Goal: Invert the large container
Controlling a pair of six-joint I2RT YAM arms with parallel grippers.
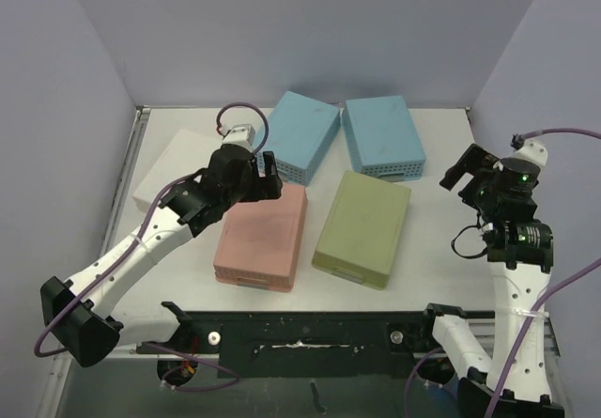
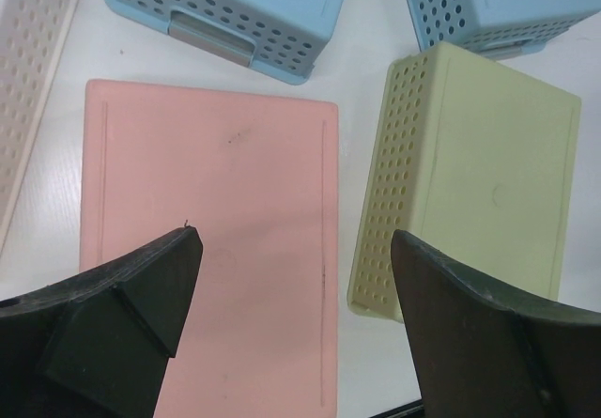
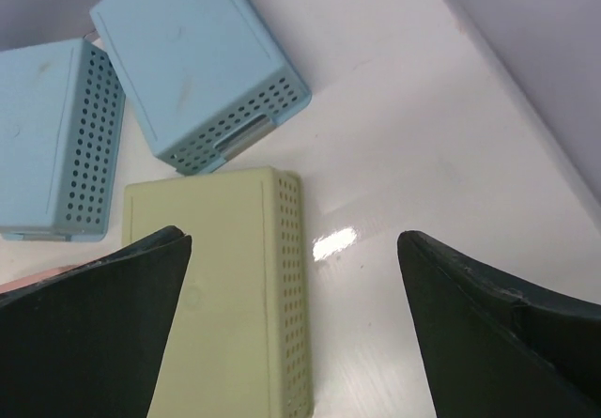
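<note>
1. Top external view. The left gripper hung over the far edge of the pink container, fingers spread wide and holding nothing. Its arm reached from the near left corner diagonally up the table, wrist bent down. The right gripper stood raised near the right edge, well apart from every container, its arm folded upright above its base. Pink container and green container, the two largest, lay side by side near the middle, both base up. Behind them lay the left blue container and right blue container, with a white container at far left.

2. Left wrist view. The left gripper was steeply tilted; its fingers stood far apart, above the pink container without touching it. The green container lay just beside it, perforated wall showing. Both blue containers and the white one bordered the frame.

3. Right wrist view. The right gripper was fully spread, nothing between its fingers. Below lay the green container, base up, with the right blue container and left blue container beyond.
</note>
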